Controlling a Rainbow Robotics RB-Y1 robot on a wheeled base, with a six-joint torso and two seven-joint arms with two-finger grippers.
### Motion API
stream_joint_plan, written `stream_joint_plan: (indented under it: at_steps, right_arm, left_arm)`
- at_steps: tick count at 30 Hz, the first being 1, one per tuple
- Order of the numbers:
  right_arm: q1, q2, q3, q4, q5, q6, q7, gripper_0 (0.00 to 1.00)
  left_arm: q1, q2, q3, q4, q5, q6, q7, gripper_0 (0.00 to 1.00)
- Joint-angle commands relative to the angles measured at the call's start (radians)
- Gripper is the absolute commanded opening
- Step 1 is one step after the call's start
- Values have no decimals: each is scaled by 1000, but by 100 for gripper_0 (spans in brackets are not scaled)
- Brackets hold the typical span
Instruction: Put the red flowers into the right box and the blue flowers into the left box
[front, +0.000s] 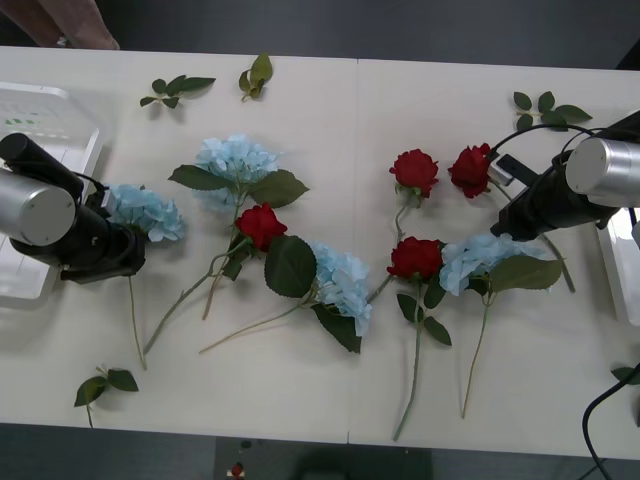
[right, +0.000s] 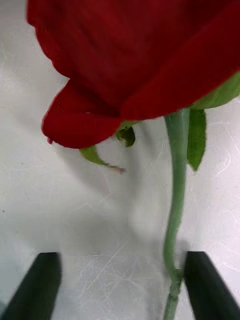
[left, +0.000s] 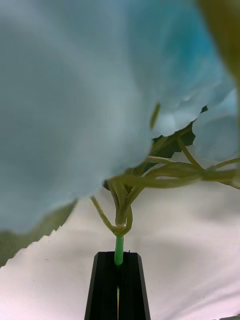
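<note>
The left pincer (left: 118, 287) is clenched on a blue flower's (front: 147, 212) stem beside the left box (front: 40, 140). The right pincer (right: 120, 290) is spread around a red flower's (front: 471, 168) stem; closing off-centre could miss it.

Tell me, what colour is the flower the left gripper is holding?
Pale sky blue, best seen in the front view.

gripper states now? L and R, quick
Left gripper: closed on a blue flower's stem.
Right gripper: open, fingers astride a red flower's stem, not clamped.
</note>
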Motion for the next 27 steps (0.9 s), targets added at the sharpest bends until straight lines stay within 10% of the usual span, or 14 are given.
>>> stream_joint_plan:
  at_steps: [1, 17, 27]
  right_arm:
    - [-33, 12, 13, -4, 1, -27, -19, 0]
    - [-62, 5, -50, -74, -5, 59, -24, 0]
    - [-62, -41, -230, -266, 6, 273, -34, 0]
  left_arm:
    - [-17, 21, 71, -12, -15, -4, -4, 0]
    - [-17, 185, 321, -240, -163, 149, -53, 0]
    - [-16, 265, 489, -88, -183, 290, -261, 0]
